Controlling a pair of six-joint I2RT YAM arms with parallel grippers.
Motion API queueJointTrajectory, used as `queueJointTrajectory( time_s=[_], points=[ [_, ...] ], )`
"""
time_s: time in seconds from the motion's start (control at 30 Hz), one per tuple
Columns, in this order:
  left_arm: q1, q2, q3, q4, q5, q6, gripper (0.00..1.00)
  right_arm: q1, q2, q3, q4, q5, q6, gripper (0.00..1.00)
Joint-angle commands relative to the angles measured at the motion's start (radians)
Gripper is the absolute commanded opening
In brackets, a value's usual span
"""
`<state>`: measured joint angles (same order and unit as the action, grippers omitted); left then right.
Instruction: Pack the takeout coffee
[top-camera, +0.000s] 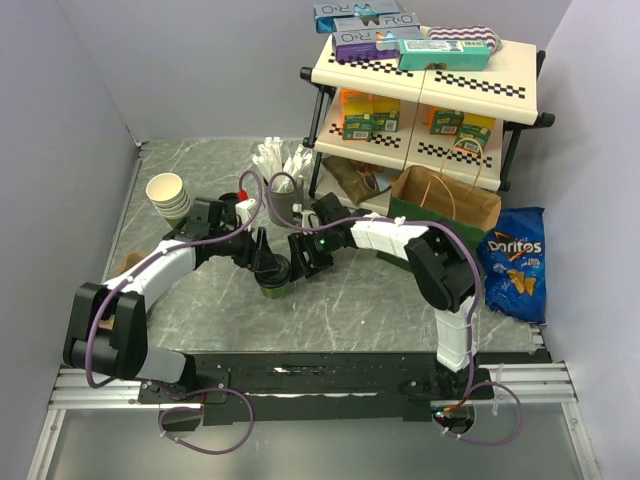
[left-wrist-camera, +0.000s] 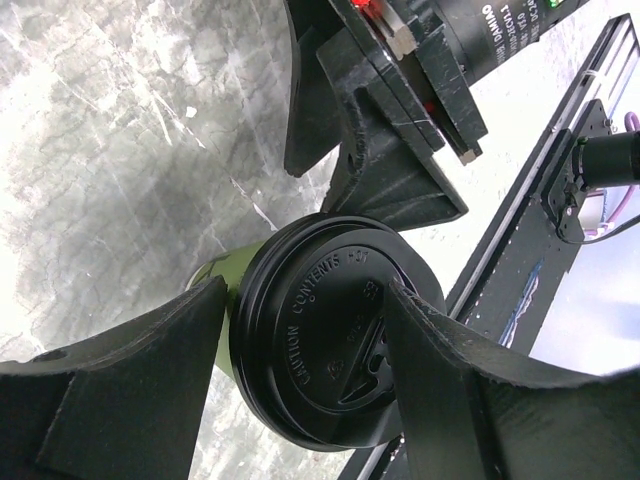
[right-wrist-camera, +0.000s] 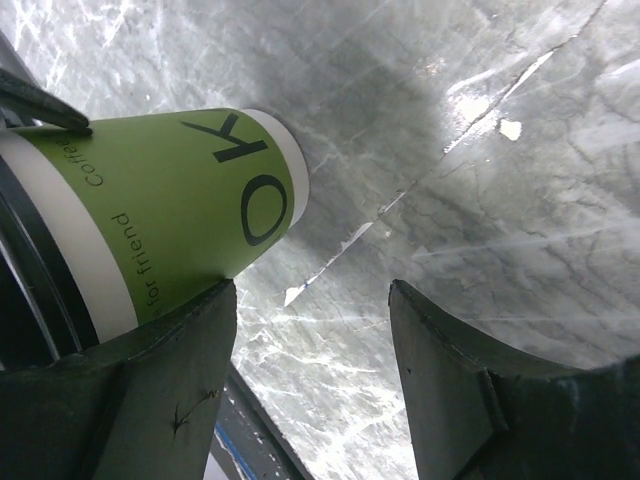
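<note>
I am holding my left pincer (left-wrist-camera: 310, 300) part open over the takeout coffee (top-camera: 276, 288), one finger toward each side of its round black lid (left-wrist-camera: 300, 390). In the left wrist view the lid is facing straight up at me, with the fingers sitting at its 9 and 3 o'clock. A strip of the green cup wall is showing past the rim at 10 o'clock.

From above, the coffee is sitting near the middle of the grey marbled table (top-camera: 400, 300). My left arm is reaching it from 10 o'clock. I cannot tell whether its base is resting on the table or hanging just clear of it.

I am holding my right pincer (right-wrist-camera: 312, 290) with its jaws apart and only bare table showing between them. It is hovering just beside the coffee, at about its 3 o'clock in the top view. In the right wrist view the green wall is lying against the outer side of my left finger (right-wrist-camera: 150, 380), toward 10 o'clock, not inside the gap.

Well apart from the coffee, a stack of cream cups (top-camera: 170, 197) is standing at 10 o'clock and a cutlery holder (top-camera: 283, 192) at 12 o'clock. A brown paper bag (top-camera: 445, 200) is standing open at 2 o'clock, and a blue chip bag (top-camera: 513, 262) is lying at 3 o'clock.
</note>
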<state>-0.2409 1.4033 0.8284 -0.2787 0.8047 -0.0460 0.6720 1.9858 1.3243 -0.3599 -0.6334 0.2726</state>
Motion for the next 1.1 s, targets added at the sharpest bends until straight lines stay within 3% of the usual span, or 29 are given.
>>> queueJointTrajectory(
  time_s=[0.0, 0.3, 0.4, 0.63, 0.77, 0.8, 0.93, 1.07],
  points=[
    [-0.008, -0.035, -0.003, -0.016, -0.029, 0.035, 0.69, 0.011, -0.027, 0.055, -0.008, 0.035, 0.011, 0.69],
    [-0.005, -0.073, 0.047, -0.068, -0.024, 0.071, 0.73, -0.063, -0.094, 0.023, -0.063, -0.04, -0.082, 0.71],
    [-0.005, -0.075, 0.052, -0.074, -0.028, 0.067, 0.79, -0.084, -0.104, 0.033, -0.1, -0.074, -0.125, 0.72],
    [0.017, -0.098, 0.09, -0.076, -0.038, 0.052, 0.79, -0.1, -0.168, 0.082, -0.149, -0.244, -0.223, 0.74],
    [0.069, -0.121, 0.11, -0.123, -0.03, 0.031, 0.8, -0.112, -0.15, 0.154, -0.204, -0.432, -0.24, 0.81],
    [0.074, -0.127, 0.106, -0.144, -0.032, 0.035, 0.8, -0.111, -0.127, 0.195, -0.22, -0.457, -0.236, 0.98],
    [0.092, -0.158, 0.055, -0.181, -0.051, 0.035, 0.8, -0.107, -0.081, 0.256, -0.209, -0.497, -0.136, 1.0],
    [0.109, -0.167, 0.02, -0.191, -0.073, 0.031, 0.8, -0.084, -0.056, 0.274, -0.214, -0.433, -0.096, 1.0]
  ],
)
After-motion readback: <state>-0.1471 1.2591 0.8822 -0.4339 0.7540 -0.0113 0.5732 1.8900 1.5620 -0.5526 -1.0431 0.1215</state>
